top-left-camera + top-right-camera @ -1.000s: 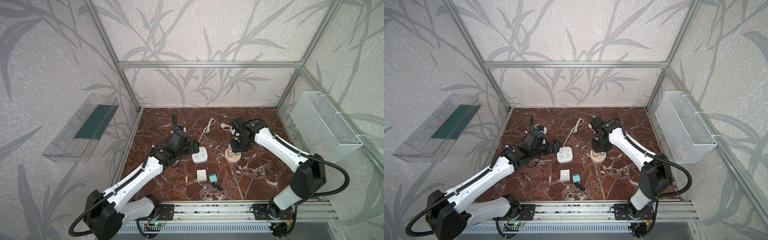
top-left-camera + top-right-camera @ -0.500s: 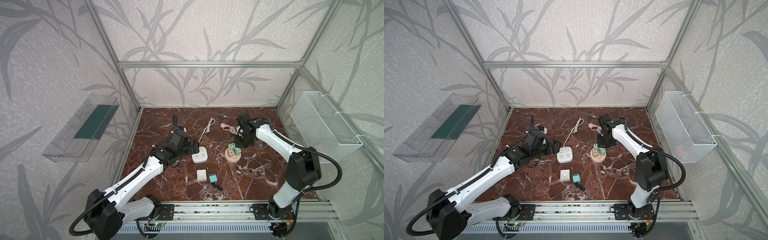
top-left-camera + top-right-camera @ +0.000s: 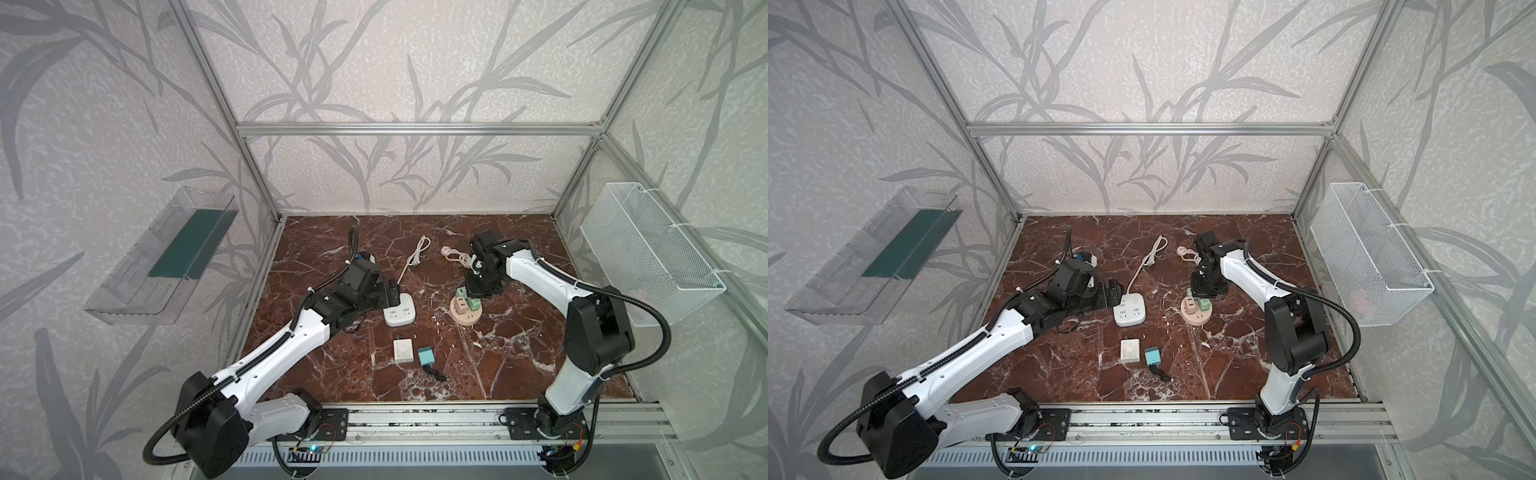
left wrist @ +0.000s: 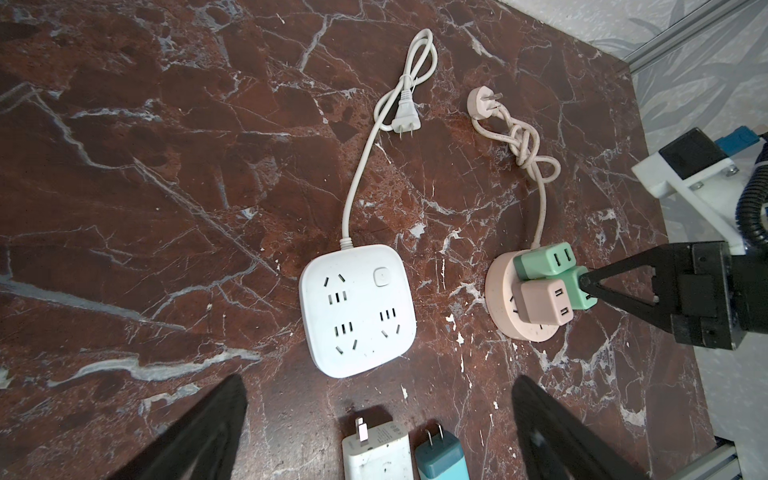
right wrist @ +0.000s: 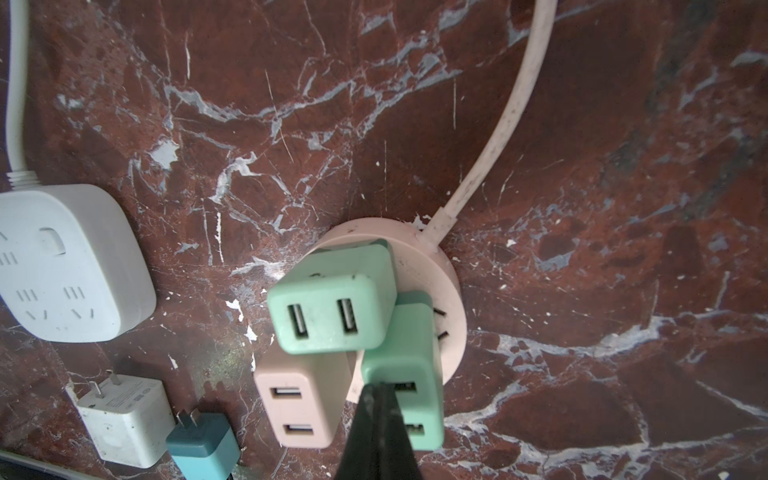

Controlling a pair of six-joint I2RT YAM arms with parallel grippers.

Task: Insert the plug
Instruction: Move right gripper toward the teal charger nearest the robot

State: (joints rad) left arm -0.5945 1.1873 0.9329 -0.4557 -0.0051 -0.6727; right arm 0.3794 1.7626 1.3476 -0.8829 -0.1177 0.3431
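Left fingers (image 4: 199, 436) spread wide, empty | right fingers (image 5: 380, 432) pinched together, tip on a green adapter (image 5: 415, 353) | white charger (image 5: 124, 419) print unreadable

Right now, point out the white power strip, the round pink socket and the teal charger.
white power strip (image 4: 357, 309): left wrist view, top face centre.
round pink socket (image 5: 451, 282): right wrist view, bare rim.
teal charger (image 3: 1153, 355): in a top view, upper face.

Adapters (image 3: 473, 305) on socket base (image 3: 468, 321), power strip (image 3: 400, 309) left
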